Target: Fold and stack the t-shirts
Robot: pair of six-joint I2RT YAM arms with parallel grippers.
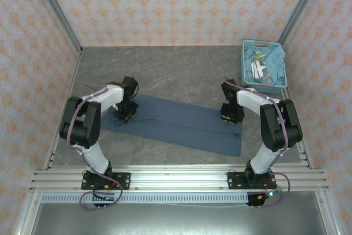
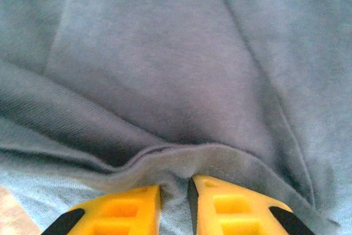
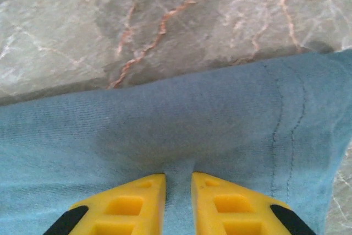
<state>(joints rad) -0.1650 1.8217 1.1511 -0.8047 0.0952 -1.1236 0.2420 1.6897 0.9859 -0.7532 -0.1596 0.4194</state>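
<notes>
The t-shirt [image 1: 176,122] lay in a long strip on the tabletop [image 1: 176,70], running leftward from near the basket [image 1: 263,42]. The right hand [image 1: 231,117] pinched its basket end, the left hand [image 1: 125,114] the far end.

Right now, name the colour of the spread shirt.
The shirt is plain slate-blue, clearest in the top external view.
</notes>
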